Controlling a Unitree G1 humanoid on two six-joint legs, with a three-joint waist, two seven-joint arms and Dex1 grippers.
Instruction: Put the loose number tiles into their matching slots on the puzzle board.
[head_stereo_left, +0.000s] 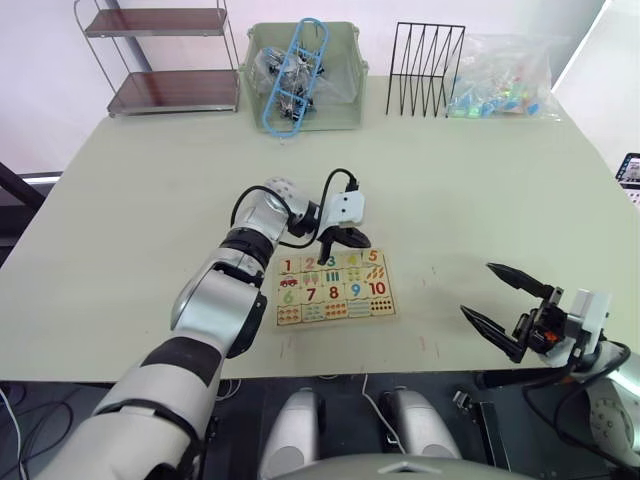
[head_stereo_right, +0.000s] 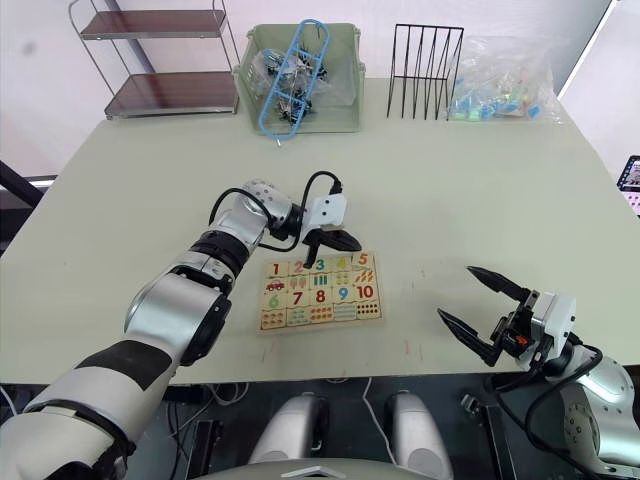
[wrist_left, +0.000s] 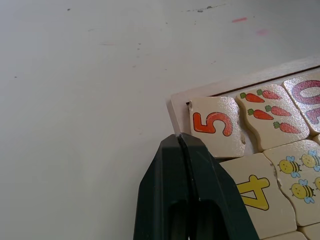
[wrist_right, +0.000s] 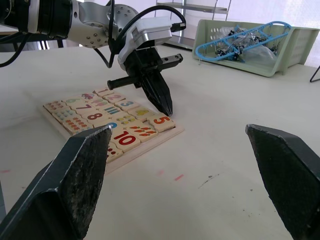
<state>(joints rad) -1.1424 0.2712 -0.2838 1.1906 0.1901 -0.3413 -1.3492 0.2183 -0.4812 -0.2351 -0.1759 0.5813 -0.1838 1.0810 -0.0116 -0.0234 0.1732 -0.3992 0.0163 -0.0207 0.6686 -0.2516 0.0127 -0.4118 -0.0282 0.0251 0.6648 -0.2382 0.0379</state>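
The puzzle board (head_stereo_left: 333, 310) lies flat near the table's front edge, with all its rows filled. Number tiles 1 (head_stereo_left: 288, 266), 2 (head_stereo_left: 309, 264), 3 (head_stereo_left: 330, 262), 4 (wrist_left: 255, 192) and 5 (wrist_left: 212, 125) sit in the upper row, covering the slots. My left gripper (wrist_left: 180, 142) is shut with nothing in it. Its tip hovers over the board's far right corner, at the edge between tiles 4 and 5 (wrist_right: 161, 120). My right gripper (head_stereo_left: 477, 289) is wide open and empty, low over the bare table to the right of the board.
Along the far edge stand a two-tier shelf (head_stereo_left: 165, 60), a green bin (head_stereo_left: 345, 95) holding a blue hanger, a black wire rack (head_stereo_left: 425, 70) and a clear bag of coloured pieces (head_stereo_left: 505, 80). A cable loops off the left wrist.
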